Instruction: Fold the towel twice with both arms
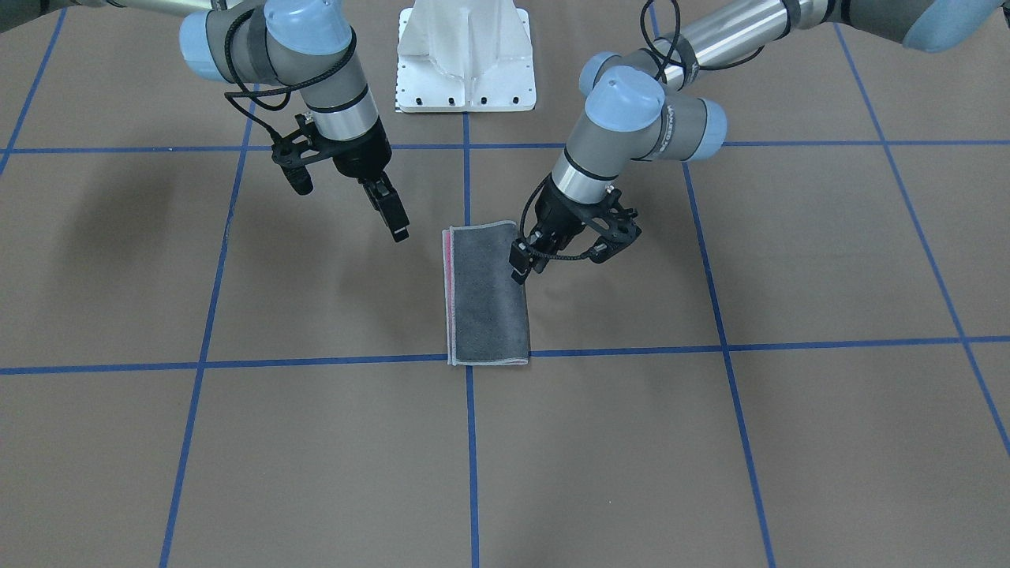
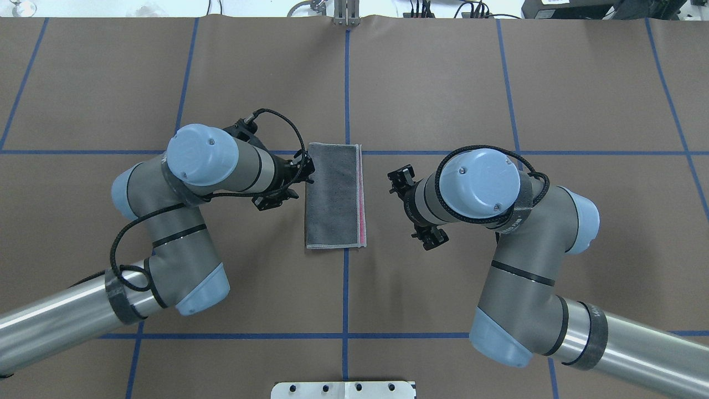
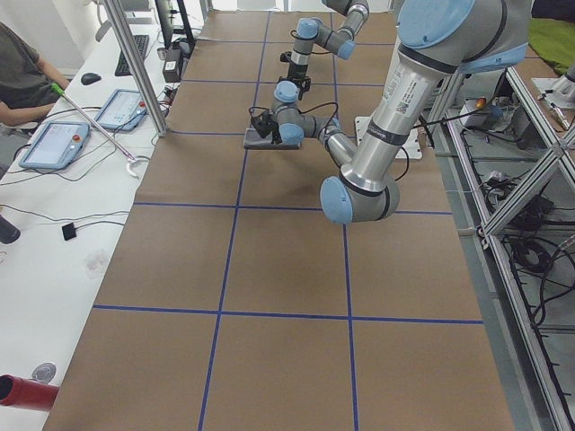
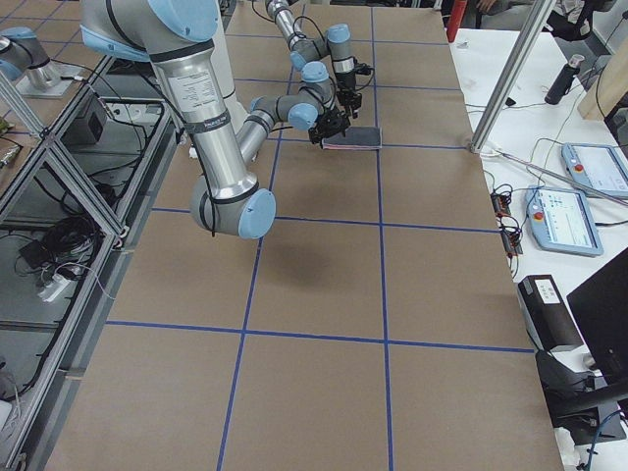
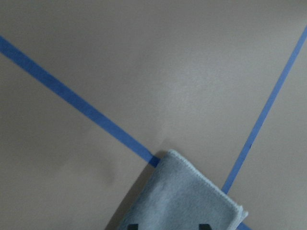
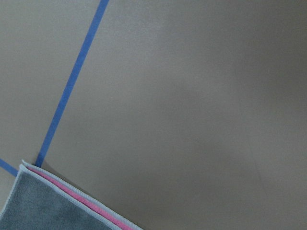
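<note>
The towel lies flat at the table's middle, folded into a narrow strip, dark grey face up, with a pink strip along the edge on my right arm's side. My left gripper is open at the towel's folded edge, near its far corner. In the left wrist view its two fingertips stand apart over the towel. My right gripper hangs above the bare table, apart from the towel. Its fingers stand well apart in the front view, so it is open. The right wrist view shows only the towel's corner.
The white pedestal base stands at the robot's side of the table. Blue tape lines divide the brown table top into squares. An operator's desk with tablets runs along the far side.
</note>
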You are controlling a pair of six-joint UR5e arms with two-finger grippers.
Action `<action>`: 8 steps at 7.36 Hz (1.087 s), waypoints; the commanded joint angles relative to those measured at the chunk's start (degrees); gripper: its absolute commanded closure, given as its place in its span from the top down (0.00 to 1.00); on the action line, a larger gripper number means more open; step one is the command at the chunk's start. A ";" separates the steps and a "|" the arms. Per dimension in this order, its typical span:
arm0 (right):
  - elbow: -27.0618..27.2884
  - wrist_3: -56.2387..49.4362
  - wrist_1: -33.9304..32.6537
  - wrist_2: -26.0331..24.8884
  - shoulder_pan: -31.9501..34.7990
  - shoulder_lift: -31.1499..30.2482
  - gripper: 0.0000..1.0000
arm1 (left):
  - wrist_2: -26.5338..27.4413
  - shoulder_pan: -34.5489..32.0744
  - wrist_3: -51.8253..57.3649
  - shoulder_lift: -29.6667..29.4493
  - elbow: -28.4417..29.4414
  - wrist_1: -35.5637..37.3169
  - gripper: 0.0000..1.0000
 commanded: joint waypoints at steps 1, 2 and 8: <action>-0.01 -0.07 0.01 0.00 0.03 0.08 1.00 | 5.03 6.64 -2.72 1.46 -4.97 7.14 0.48; -0.01 -0.16 0.01 0.00 0.03 0.08 1.00 | 7.41 8.41 -3.17 1.46 -4.88 7.24 0.45; -0.01 -0.33 0.01 0.00 0.12 -0.18 1.00 | 7.78 9.13 -2.74 1.46 -3.83 7.16 0.48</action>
